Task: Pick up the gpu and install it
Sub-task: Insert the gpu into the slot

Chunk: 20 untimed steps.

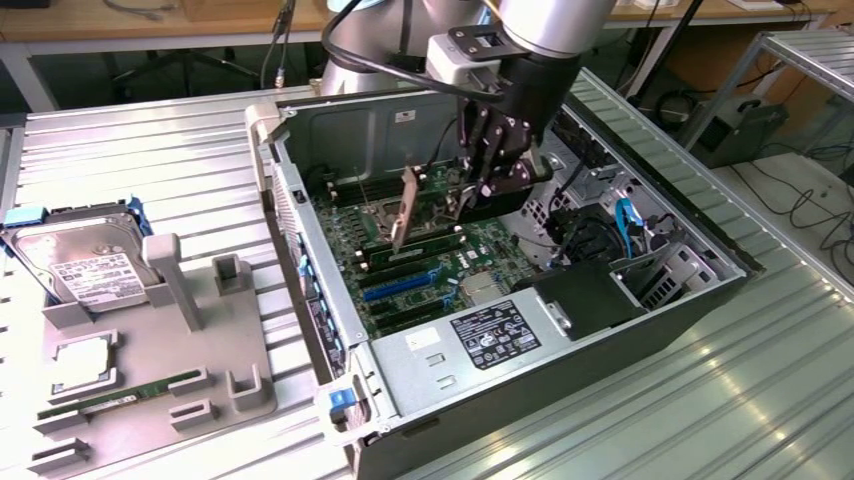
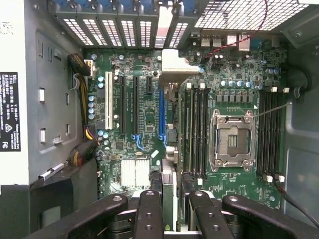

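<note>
Hardware lies at the exterior view's left on the ribbed metal worktop [image 1: 134,150]. A grey holder [image 1: 147,370] there carries a hard drive [image 1: 87,265] with a white label at its upper end. A processor chip [image 1: 83,358] and a green RAM stick [image 1: 120,393] sit lower down on it.

In the middle of the frame an open computer case [image 1: 561,370] lies on its side. Its green motherboard [image 1: 414,270] faces up, and the power supply [image 1: 481,335] is at the lower end.

The gpu [image 1: 454,200] is inside the case, standing on edge over the board in the upper centre of the frame. Its beige bracket [image 1: 404,210] points towards the exterior view's left. Just to the right of it the gripper [image 1: 497,175] reaches down from the arm and is closed on the card.

In the wrist view the dark fingers [image 2: 149,214] pinch the gpu [image 2: 169,174], which is seen edge-on. The card runs in line with a blue slot [image 2: 161,117], with the bracket [image 2: 172,64] at the far end by the case's rear grille. The processor socket [image 2: 233,142] is beside the card. The card is not seated in the slot.
</note>
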{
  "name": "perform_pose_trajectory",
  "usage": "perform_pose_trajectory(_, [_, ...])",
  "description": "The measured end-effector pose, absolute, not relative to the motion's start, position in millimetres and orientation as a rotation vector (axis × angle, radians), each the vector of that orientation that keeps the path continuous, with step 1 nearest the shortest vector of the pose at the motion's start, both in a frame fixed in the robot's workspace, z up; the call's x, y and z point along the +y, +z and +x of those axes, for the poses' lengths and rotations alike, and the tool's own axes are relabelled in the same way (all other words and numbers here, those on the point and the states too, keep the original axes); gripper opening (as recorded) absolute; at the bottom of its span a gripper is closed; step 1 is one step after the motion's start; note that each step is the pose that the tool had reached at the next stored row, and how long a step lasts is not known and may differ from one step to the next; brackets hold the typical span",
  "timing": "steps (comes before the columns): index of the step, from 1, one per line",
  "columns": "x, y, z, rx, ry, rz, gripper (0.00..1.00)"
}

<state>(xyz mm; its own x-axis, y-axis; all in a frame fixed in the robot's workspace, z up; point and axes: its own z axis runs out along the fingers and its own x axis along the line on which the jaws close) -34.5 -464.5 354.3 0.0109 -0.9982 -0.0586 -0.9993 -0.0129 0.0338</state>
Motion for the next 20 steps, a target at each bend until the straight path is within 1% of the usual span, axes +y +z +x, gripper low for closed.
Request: perform_pose_trajectory(20, [-467.5,350.3,-35.5,2.195,0.102,-2.222,0.26])
